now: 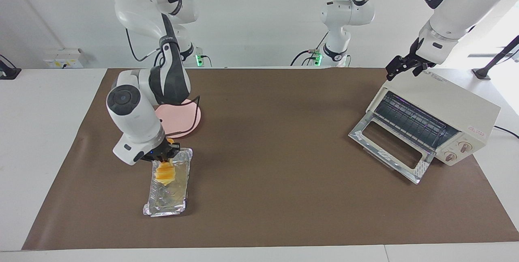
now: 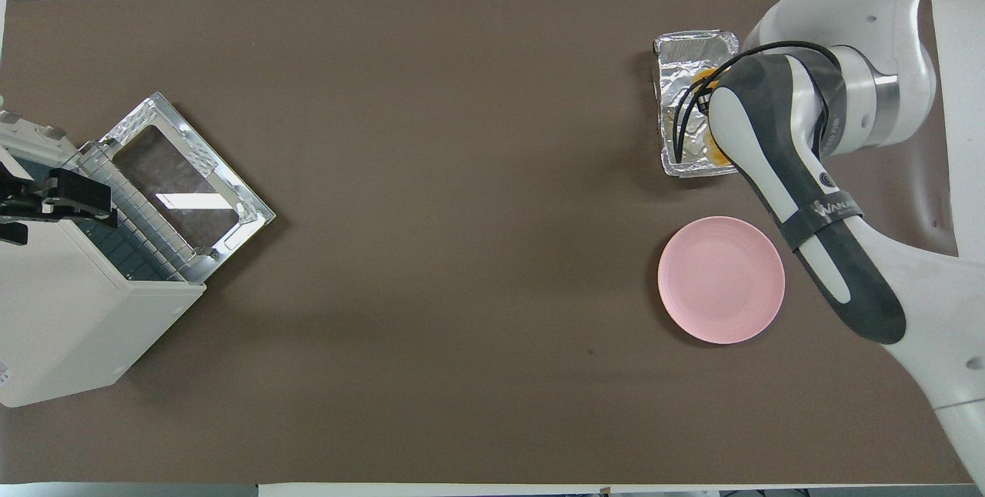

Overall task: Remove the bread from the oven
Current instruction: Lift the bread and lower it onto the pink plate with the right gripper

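**A:** Facing view first: your right tool [image 1: 165,155] is down at the robots' end of the crinkled rectangular silver foil tray [image 1: 170,197], right at the small yellow-orange ridged loaf of bread [image 1: 165,174]. I cannot tell whether it is clenched on the loaf or released.

**B:** And why does the tray sit there?

**A:** Likely so the loaf can go onto the round pink plate [image 2: 721,279] just beside it, nearer the robots.

**B:** My left tool [image 1: 405,66]?

**A:** It waits over the cream-white boxy toaster oven [image 1: 446,104], grip open. The glass drop-down door [image 1: 389,148] lies open on the brown tabletop [image 1: 267,140], the bread well apart from it.
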Tool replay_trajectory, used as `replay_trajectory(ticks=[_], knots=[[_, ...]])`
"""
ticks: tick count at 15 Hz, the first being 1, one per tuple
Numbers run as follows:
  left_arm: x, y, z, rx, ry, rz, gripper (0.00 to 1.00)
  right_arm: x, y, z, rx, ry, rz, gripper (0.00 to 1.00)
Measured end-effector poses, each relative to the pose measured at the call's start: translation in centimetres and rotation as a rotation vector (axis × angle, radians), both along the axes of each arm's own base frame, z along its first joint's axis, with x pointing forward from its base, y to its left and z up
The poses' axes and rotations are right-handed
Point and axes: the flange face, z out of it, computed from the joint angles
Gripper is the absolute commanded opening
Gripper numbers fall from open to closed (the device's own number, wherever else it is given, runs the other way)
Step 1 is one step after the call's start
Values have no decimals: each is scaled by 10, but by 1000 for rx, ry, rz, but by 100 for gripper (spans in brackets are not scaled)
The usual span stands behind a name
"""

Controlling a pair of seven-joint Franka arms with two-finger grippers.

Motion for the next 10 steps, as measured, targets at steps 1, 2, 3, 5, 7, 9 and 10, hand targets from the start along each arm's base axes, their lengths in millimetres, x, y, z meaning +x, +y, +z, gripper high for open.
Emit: replay_trajectory(ticks=[1,2,3,5,7,9,10], knots=[[0,0,0,0,0,0,100,-16,3,11,9,9,-17,0],[0,0,0,0,0,0,100,-34,7,17,25,20,-32,0],[0,0,0,0,0,0,100,-55,11,18,36,24,-40,0],[0,0,0,0,0,0,100,-100,13,8,38,1,-45,0],[0,0,0,0,0,0,100,-144,8,-12,38,-29,-46,0],[0,0,0,0,0,0,100,-186,1,-40,40,-67,-47,0],[0,0,0,0,0,0,100,-204,-2,-56,43,-92,-47,0]])
